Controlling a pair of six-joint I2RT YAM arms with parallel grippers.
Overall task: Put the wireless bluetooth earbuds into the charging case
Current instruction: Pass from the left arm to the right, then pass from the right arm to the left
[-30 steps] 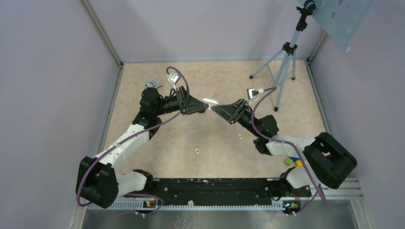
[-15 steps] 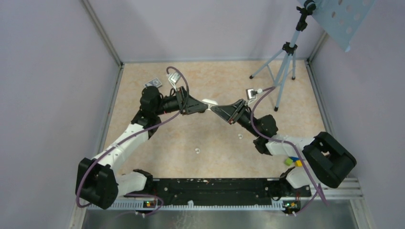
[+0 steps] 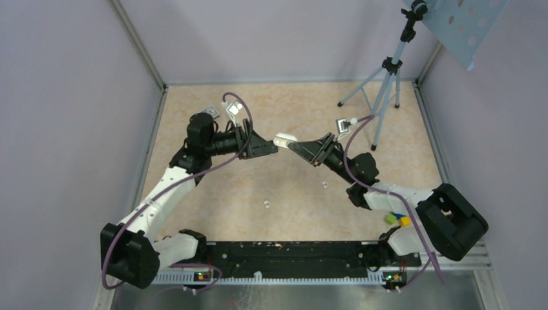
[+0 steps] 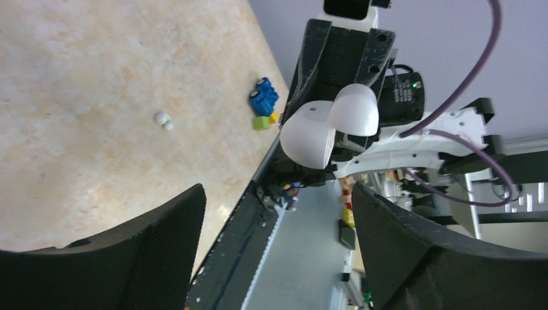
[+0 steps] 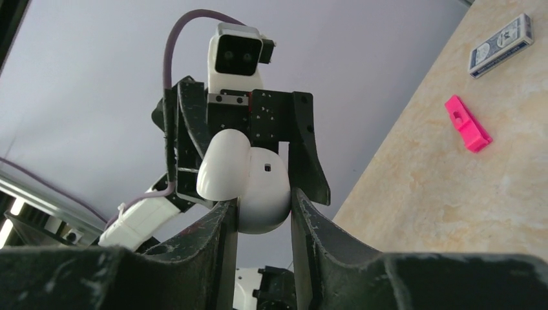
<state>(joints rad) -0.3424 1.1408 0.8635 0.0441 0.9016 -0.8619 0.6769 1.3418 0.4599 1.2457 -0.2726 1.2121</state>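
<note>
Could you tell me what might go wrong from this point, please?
1. The right gripper pinches only the lower end of the charging case, which it holds in the air. Pressing a bud in could twist or drop it.
2. One earbud and the other lie loose on the table, tiny against the open left gripper, whose fingers may flick one away.
3. The case's lid looks ajar and might swing shut.
</note>
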